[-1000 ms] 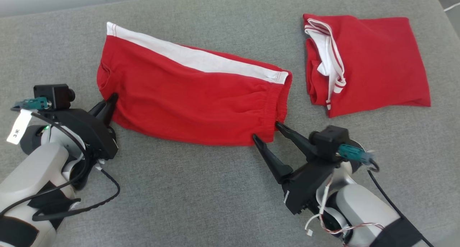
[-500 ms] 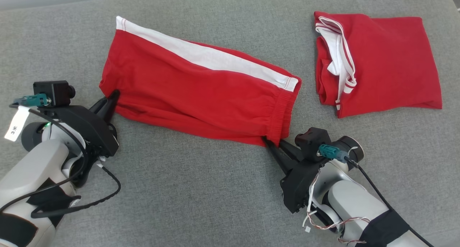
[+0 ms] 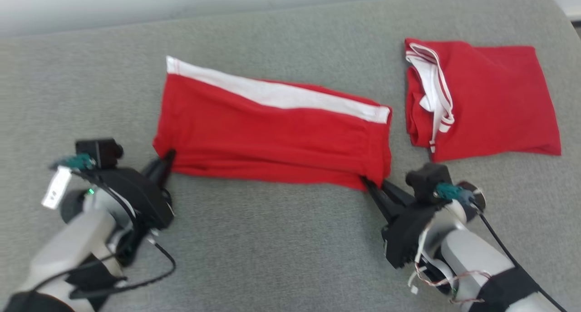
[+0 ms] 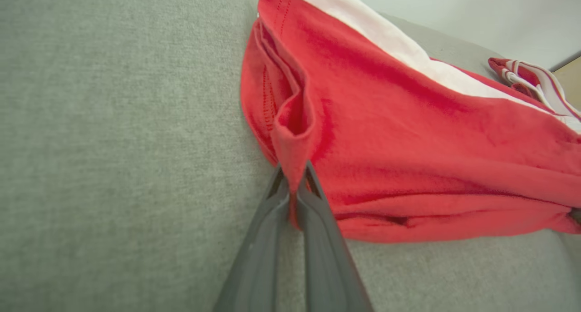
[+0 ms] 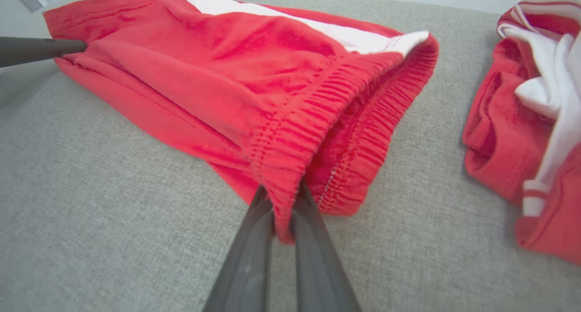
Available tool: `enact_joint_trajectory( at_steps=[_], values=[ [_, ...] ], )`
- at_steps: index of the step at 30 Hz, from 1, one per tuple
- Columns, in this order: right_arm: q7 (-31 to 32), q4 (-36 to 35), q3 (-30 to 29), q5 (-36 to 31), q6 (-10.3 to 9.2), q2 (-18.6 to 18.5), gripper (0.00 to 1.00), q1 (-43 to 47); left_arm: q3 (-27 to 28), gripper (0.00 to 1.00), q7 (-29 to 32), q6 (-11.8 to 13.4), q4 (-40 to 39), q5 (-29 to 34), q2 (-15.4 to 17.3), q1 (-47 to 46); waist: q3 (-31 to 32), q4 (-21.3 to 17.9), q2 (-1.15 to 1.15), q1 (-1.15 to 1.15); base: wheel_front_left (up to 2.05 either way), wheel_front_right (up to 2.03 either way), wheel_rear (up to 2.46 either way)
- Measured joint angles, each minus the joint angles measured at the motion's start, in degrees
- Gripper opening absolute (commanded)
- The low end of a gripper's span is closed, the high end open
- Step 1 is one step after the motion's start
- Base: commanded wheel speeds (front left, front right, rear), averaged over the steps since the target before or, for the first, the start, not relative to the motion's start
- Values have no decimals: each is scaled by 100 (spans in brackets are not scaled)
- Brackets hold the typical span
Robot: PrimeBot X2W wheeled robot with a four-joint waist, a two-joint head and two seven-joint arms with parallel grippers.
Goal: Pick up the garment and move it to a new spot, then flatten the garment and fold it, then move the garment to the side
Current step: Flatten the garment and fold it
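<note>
In the middle of the head view, the garment [image 3: 272, 135], a pair of red shorts with a white stripe [image 3: 277, 96] along its upper edge, lies long and mostly flat across the grey tabletop [image 3: 272, 257]. At its lower left corner the left gripper [image 3: 169, 157] has its jaws pressed together on the cloth. At the lower right corner the right gripper [image 3: 367, 184] pinches in the same way. A second red garment [image 3: 494, 103], loosely folded and trimmed in white, sits at the upper right, apart from the shorts. By the look of it, the pick-up and flattening are done and the shorts seem doubled leg on leg. A further fold and the move to the side are left.

In the left wrist view, the jaws are closed on a small raised tuck of red cloth at the leg hem [image 4: 290, 116], where rows of stitching show. The fabric is a soft, matte knit that sags into shallow creases to the right of the pinch, against the coarser weave of the tabletop.

In the right wrist view, the jaws nip the gathered elastic waistband [image 5: 313, 126], which is ribbed with tight puckers and looks thicker than the rest. The layers gape open beside the pinch, so the stack is loose there.
</note>
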State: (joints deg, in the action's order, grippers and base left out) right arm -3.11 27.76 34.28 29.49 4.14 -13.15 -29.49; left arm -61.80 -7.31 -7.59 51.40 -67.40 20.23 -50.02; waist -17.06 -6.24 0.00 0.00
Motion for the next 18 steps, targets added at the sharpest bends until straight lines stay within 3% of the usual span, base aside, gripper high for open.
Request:
enact_joint_trajectory(
  at_steps=[10, 18],
  values=[
    [-130, 283, 27, 394, 236, -159, 0, 390, -40, 0, -235, 0, 162, -282, -417, 642, 502, 394, 0, 0, 0, 0, 0],
    [-134, 422, 154, 598, 293, -221, 0, 820, -147, 0, -356, 0, 370, -368, -587, 1136, 1000, 682, -1, -1, 0, 0, 0]
  ],
)
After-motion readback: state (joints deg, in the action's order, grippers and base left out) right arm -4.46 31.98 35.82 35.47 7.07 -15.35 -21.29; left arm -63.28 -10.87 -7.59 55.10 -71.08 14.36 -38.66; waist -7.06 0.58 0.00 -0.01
